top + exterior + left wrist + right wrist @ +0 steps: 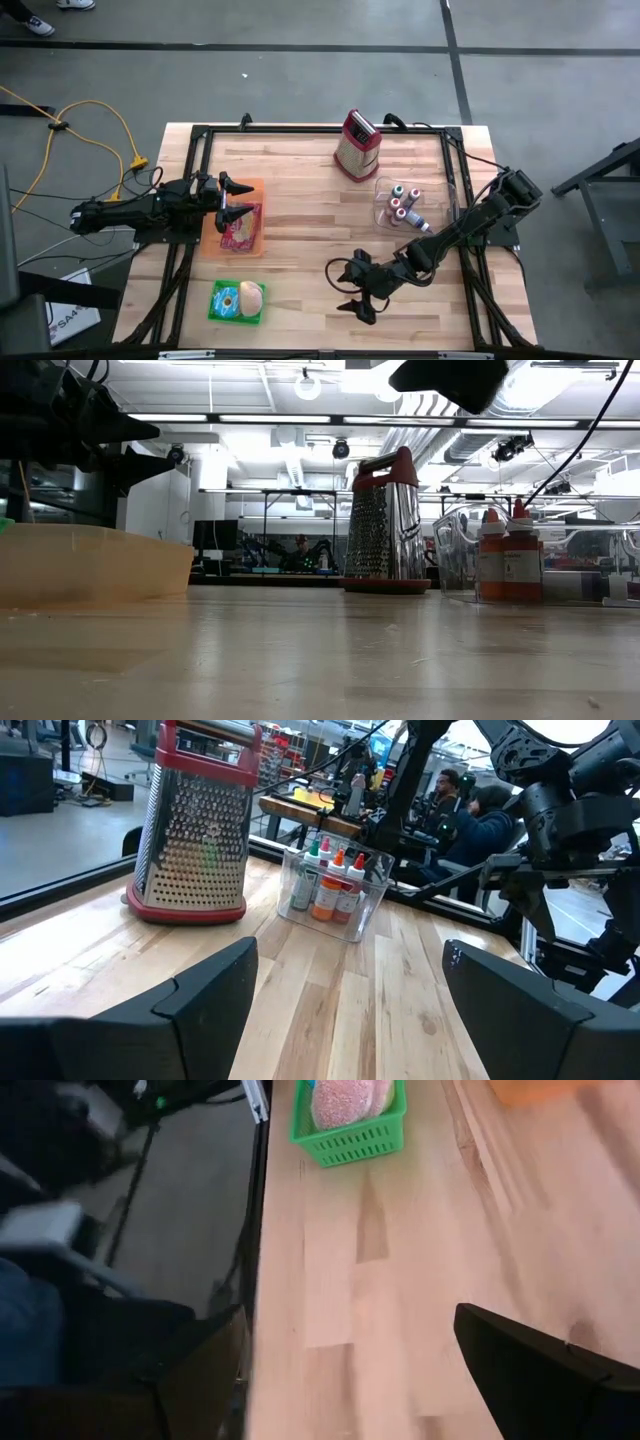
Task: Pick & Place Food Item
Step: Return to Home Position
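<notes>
A green basket (238, 301) stands near the table's front left. It holds a blue ring-shaped donut and a pinkish-tan bun (252, 296). An orange tray (233, 243) farther back on the left carries a red food packet (240, 229). My left gripper (245, 197) hovers level and open over the tray's far part. My right gripper (342, 290) stands open above bare wood near the front edge, right of the basket (350, 1130), slanting down. Nothing lies between either pair of fingers.
A red-handled metal grater (357, 145) stands at the back middle. A clear bin of small bottles (402, 205) sits right of centre, by the right arm. Bare wood lies between basket, tray and bin. People (470, 810) sit beyond the table's right side.
</notes>
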